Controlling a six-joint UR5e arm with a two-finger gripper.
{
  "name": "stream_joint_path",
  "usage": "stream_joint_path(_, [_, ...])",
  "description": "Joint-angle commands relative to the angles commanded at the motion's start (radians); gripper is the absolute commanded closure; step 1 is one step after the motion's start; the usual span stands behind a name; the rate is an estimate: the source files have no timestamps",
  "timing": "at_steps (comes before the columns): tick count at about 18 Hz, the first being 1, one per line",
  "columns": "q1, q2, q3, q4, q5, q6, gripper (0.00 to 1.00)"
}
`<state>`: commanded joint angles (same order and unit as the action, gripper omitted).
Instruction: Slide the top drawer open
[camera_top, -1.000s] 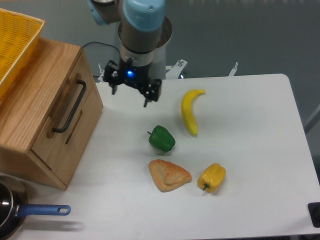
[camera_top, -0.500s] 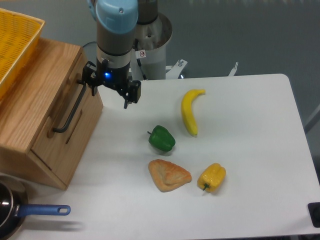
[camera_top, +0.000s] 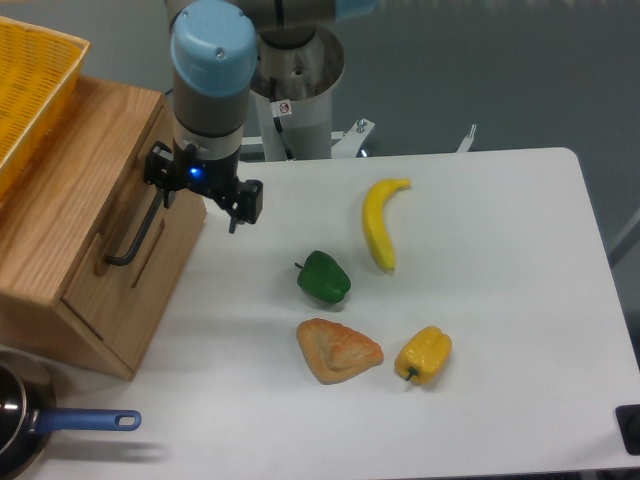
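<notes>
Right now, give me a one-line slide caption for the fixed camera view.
UR5e gripper open at the black bar handle of the closed top drawer; banana and peppers lie nearby.

1 fixed camera looks down steeply from high in front of the worktop, facing the arm's base at the far edge. It stands far enough back to take in nearly the whole surface, though the wooden cabinet at left is cropped by the frame edge
</notes>
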<state>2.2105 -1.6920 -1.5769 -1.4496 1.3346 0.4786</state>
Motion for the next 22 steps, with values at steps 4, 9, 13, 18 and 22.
stream_joint_path(4, [-0.025,-0.002,0.000,0.000,-0.002,-0.040,0.00])
stream_joint_path(9, [-0.026,-0.003,0.000,0.000,-0.023,-0.041,0.00])
stream_joint_path(13, [-0.028,-0.008,0.000,0.000,-0.023,-0.041,0.00])
stream_joint_path(18, [-0.029,-0.015,-0.002,0.000,-0.023,-0.048,0.00])
stream_joint_path(22, [-0.040,-0.026,-0.002,0.000,-0.023,-0.060,0.00])
